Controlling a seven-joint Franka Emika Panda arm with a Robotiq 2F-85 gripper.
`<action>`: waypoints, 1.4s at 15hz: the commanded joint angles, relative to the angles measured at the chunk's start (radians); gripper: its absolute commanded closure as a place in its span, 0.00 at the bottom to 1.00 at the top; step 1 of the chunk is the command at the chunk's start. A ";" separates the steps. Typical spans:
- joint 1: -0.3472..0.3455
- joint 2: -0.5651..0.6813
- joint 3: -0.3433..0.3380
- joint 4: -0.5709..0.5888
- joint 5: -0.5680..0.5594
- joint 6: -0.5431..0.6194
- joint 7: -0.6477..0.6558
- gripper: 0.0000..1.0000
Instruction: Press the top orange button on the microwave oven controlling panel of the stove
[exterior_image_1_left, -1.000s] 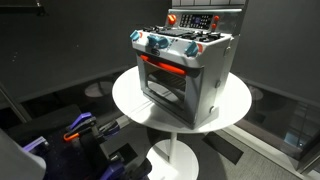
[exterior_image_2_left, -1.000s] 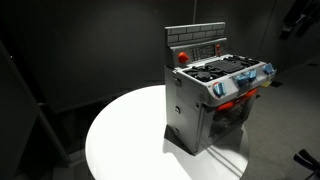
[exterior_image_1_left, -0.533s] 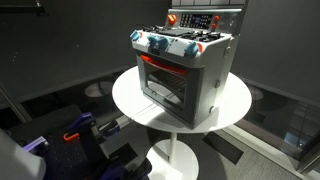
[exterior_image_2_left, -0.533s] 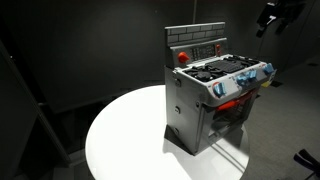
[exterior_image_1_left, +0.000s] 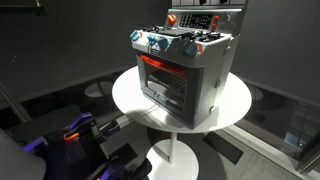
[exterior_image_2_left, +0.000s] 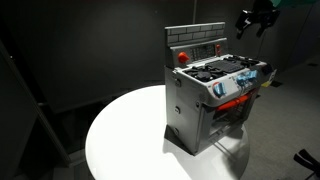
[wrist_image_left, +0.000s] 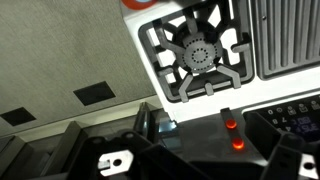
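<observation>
The silver-grey toy stove (exterior_image_1_left: 185, 75) stands on a round white table (exterior_image_1_left: 130, 100), and it also shows in an exterior view (exterior_image_2_left: 215, 100). Its dark control panel (exterior_image_2_left: 197, 45) rises at the back, with a red-orange dial (exterior_image_2_left: 182, 57). In the wrist view the panel (wrist_image_left: 200, 135) shows two small lit orange buttons, one (wrist_image_left: 230, 125) above the other (wrist_image_left: 238, 143), beside a black burner grate (wrist_image_left: 200, 55). My gripper (exterior_image_2_left: 255, 18) hangs in the air above and behind the stove, apart from it. Its fingers (wrist_image_left: 200, 155) look open and empty.
The stove's front carries blue-and-red knobs (exterior_image_1_left: 160, 43) and a red handle above an unlit oven window (exterior_image_1_left: 165, 75). The table (exterior_image_2_left: 130, 130) has bare white surface beside the stove. Dark walls and floor surround it. Blue and black equipment (exterior_image_1_left: 75, 135) sits low beside the table.
In an exterior view my gripper has moved in from the top right edge, leftward and a little down, toward the back of the stove. The stove has not moved.
</observation>
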 joint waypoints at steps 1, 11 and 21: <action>0.021 0.086 -0.005 0.111 -0.039 -0.012 0.072 0.00; 0.077 0.250 -0.043 0.268 -0.037 -0.039 0.121 0.00; 0.101 0.322 -0.090 0.333 -0.031 -0.071 0.131 0.00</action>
